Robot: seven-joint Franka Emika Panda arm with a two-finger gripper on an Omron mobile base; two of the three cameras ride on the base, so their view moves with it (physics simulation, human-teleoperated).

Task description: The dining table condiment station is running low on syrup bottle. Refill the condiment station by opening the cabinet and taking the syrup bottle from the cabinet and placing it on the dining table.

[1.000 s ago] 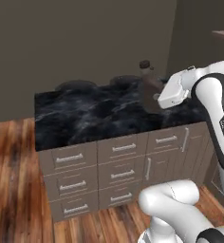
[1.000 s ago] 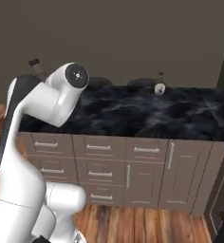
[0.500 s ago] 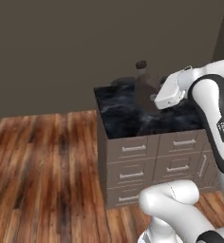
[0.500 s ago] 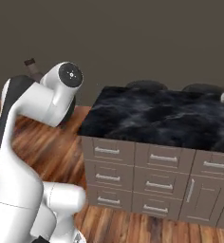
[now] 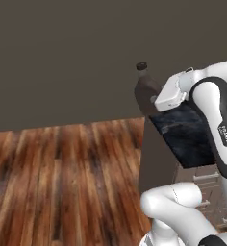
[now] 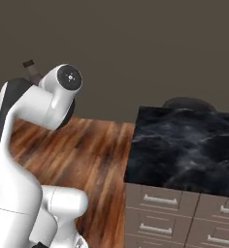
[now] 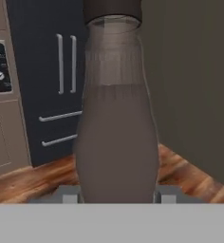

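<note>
- Dark-brown syrup bottle (image 7: 117,118) stands upright between my fingers (image 7: 167,193), which are partly closed and pressed on its lower body.
- In the left base view I carry the bottle in the air, just past the corner of the black marble counter (image 5: 186,137).
- Wooden floor (image 5: 62,182) lies below, a plain grey wall (image 5: 62,57) ahead.
- In the hand view, a dark refrigerator (image 7: 52,80) stands behind the bottle.
</note>
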